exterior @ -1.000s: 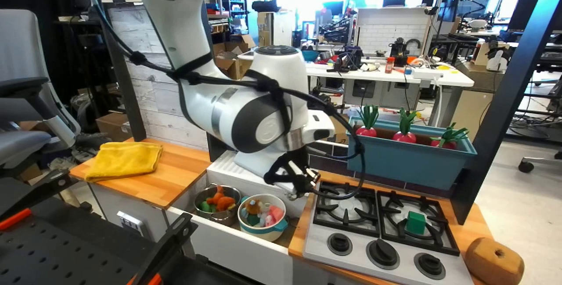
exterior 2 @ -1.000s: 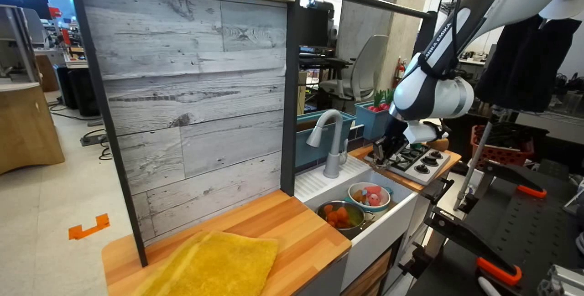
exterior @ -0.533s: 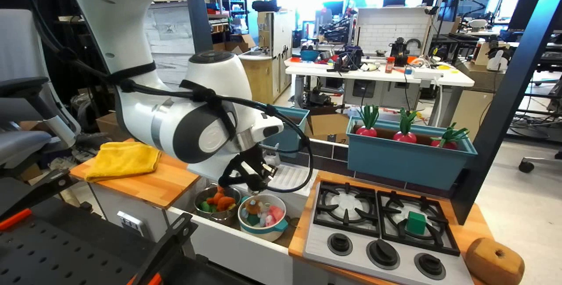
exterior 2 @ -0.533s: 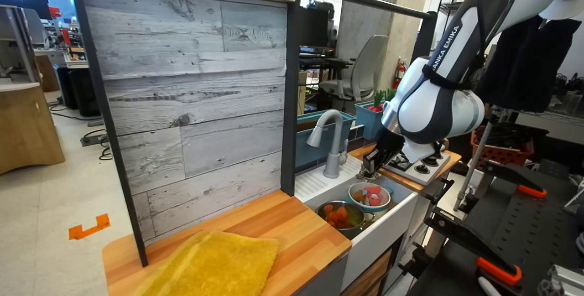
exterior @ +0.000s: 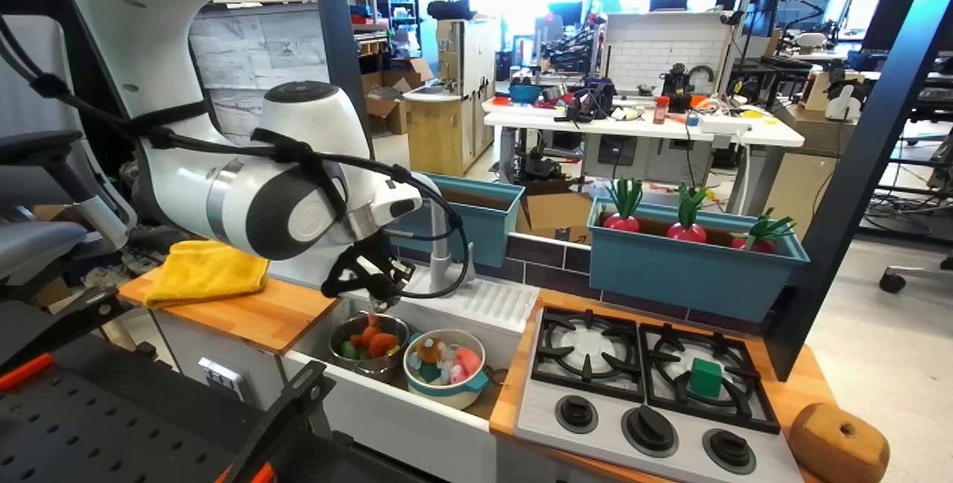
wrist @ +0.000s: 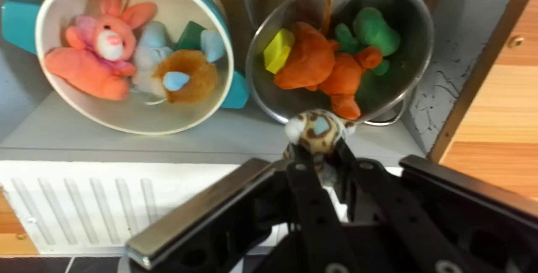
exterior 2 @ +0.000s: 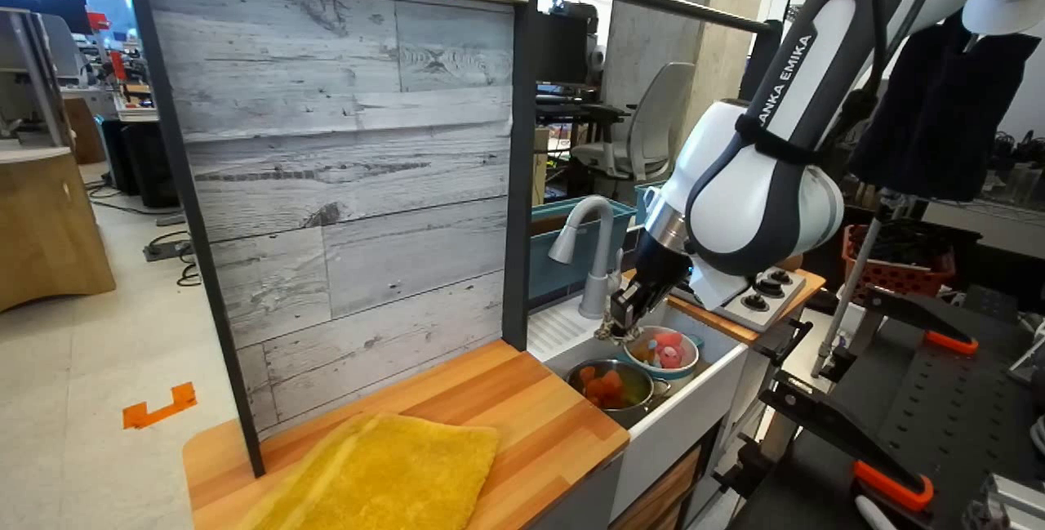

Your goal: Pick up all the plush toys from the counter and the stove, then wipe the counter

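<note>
Gripper is nearly closed, pinching a spotted plush toy over the sink, near the steel pot; other plush toys sit in that and the white pot, yellow cloth on counter.

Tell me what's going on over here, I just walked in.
The robot's gripper is holding a spotted plush toy over the sink, near the edge of the steel pot, probably to drop it in. That pot holds an orange plush toy; the white pot beside it holds others, including a pink rabbit. The yellow cloth lies on the counter, so wiping seems yet to come. A green block sits on the stove.
</note>
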Motion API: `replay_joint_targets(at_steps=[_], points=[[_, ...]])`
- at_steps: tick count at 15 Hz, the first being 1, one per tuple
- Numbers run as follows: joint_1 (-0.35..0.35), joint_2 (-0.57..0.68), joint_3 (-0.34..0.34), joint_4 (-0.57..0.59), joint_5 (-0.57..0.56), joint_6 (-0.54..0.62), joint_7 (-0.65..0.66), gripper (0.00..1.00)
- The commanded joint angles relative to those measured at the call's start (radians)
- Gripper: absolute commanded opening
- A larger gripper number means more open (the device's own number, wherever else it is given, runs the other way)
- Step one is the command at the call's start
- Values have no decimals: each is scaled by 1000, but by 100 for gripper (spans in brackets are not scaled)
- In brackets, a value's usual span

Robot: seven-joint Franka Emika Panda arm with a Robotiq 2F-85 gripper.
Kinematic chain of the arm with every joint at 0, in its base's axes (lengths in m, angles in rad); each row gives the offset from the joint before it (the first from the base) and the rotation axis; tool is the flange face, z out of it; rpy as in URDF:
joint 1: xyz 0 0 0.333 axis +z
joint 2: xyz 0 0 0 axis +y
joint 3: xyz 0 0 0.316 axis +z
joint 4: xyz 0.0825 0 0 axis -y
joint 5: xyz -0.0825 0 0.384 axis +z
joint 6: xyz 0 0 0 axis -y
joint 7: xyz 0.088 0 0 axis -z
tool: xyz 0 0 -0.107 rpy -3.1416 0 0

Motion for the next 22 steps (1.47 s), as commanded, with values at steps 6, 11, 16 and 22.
replay_joint_targets(at_steps=[6,11,16,22], points=[[-64,-103,6,-58,-6,-113,28,63],[-219,-175,-29,53,52,-444,22,99],[-259,-59,-192,331,120,-473,98,100],[-190,193,-418,661,125,-505,381,100]])
